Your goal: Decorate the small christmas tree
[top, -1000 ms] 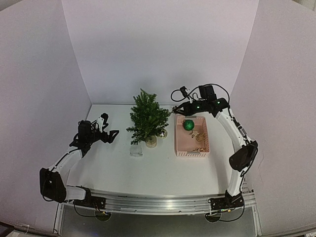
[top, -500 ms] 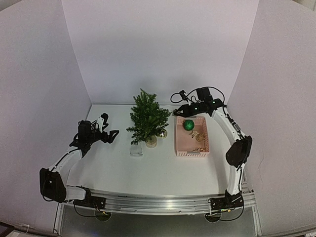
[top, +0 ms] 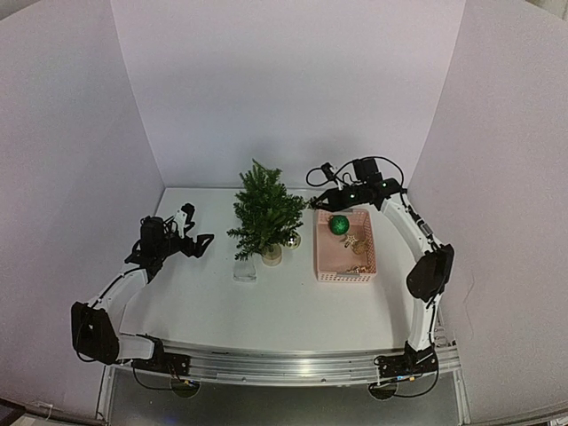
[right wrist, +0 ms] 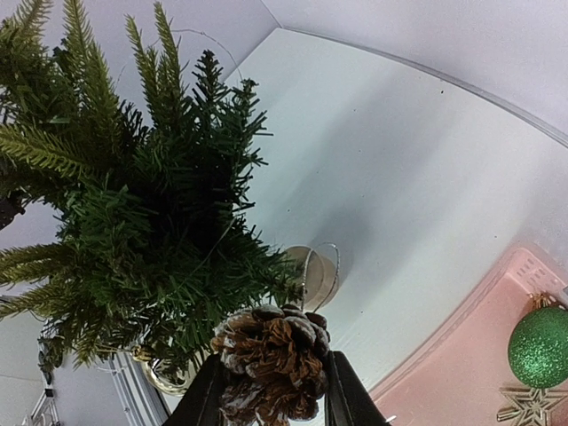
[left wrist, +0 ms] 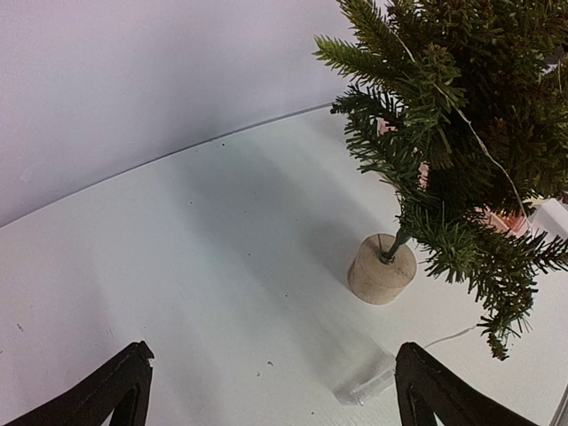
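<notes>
R gripper (top: 318, 201) is clamped on a frost-tipped pine cone (right wrist: 271, 364), jaws part-closed, 1 finger on each side of the cone. It hangs just right of the small christmas tree (top: 264, 213), about level with the upper branches and over the far-left corner of the pink basket (top: 346, 269). In the R wrist view the tree (right wrist: 133, 195) fills the left side and the cone sits right against its lower branch tips; can't tell if they touch. L gripper (top: 199, 226) is wide open with nothing in it, well left of the tree, fingers aimed toward it. From the L wrist view the tree (left wrist: 461, 133) is ahead and to the right, past the 2 spread fingertips (left wrist: 124, 390). The tree stands upright mid-table (top: 204, 302), toward the back. It's dark green with bushy needle branches, a thin wire strung through them, and a short stem in a pale tan round base (left wrist: 382, 271). A clear plastic box (left wrist: 364, 386) lies just in front of the base, with a thin lead running off it. A gold bauble (top: 293, 240) sits low at the tree's right side. The basket holds a green glitter ball (right wrist: 540, 346) and a gold star ornament (right wrist: 524, 404).
</notes>
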Tool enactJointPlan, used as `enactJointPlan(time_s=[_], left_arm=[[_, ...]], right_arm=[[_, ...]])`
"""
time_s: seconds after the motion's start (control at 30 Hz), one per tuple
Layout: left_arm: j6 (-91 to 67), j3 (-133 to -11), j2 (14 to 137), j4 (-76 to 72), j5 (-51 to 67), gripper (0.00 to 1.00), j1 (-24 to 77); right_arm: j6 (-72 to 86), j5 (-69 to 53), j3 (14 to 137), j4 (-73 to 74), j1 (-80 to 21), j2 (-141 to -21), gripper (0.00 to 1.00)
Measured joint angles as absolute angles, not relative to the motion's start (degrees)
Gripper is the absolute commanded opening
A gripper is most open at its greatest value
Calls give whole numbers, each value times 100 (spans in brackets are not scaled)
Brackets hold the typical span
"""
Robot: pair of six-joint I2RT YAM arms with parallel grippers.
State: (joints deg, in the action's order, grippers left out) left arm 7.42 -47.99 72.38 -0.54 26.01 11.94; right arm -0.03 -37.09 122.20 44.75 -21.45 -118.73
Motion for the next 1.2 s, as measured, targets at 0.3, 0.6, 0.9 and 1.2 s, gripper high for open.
enactJointPlan(time_s=[0.3,0.6,0.9,1.2], left_arm=[[740,-4799,7237,-56,2602,95,1194],[740,-4799,7236,-56,2600,95,1194],[742,-4799,7238,-56,2600,95,1194],[744,-4799,7238,-56,2600,95,1194]], right_arm=[[1,-3836,11945,4371,-2145,-11805,27],[1,-3885,11903,4283,-2145,-11713,26],[1,-3849,11784,4195,-2141,-11544,25],[95,-3856,11784,4065,-2084,-11539,24]])
